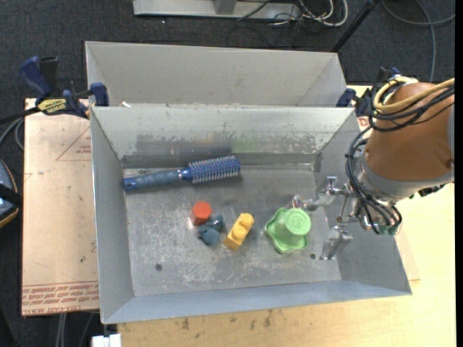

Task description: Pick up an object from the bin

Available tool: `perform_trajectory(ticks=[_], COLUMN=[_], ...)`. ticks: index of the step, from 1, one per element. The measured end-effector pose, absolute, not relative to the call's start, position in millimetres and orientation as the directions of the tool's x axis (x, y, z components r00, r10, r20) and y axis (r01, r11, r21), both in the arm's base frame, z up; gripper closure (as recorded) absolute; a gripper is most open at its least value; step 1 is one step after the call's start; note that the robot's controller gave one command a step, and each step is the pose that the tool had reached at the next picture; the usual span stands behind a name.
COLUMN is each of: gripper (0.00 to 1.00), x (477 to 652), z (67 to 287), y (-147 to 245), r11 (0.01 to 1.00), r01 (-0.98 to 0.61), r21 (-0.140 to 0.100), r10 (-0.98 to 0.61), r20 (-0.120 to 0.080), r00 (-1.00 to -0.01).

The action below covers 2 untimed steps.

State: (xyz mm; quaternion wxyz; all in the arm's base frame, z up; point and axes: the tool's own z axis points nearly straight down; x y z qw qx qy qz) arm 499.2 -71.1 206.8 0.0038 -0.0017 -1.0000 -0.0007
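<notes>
camera view, looking down into grey metal bin (pixel 108 215): two-finger gripper (pixel 329 221) low over the right end of the floor, fingers (pixel 323 194) spread wide, nothing between them. just beside it on the view's left, green plastic cup-like piece with wavy flared rim (pixel 289 228), resting on the floor, seemingly apart from both fingers. further left, small yellow plastic block (pixel 240 230), then dark blue rounded piece (pixel 210 233) close under a small orange-red cap (pixel 201 212); hard to tell whether touching. along the back wall, long blue plastic hairbrush with bristled head (pixel 181 174), well apart from the rest. judged as the approach step: open and near, not yet round anything, nothing lifted. likeliest candidate by position: the green piece. next, by judgement: shift toward the view's left far enough to straddle it with both fingers, lower close to the floor, close across the narrower body rather than the flared rim, then lift straight up. possible risk: nudging it toward the yellow block instead of catching it.
</notes>
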Motion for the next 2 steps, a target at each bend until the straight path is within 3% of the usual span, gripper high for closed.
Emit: perform_trajectory(ticks=[1, 2], gripper=[0.00, 0.00], x=[528.4, 591.2], z=[129.1, 128.7], y=[-69.8, -42.1], r11=[0.987, 0.911], r01=[0.161, 0.412], r21=[0.001, 0.003], r10=[0.161, 0.412], r20=[-0.006, -0.004], r00=[-0.987, -0.911])
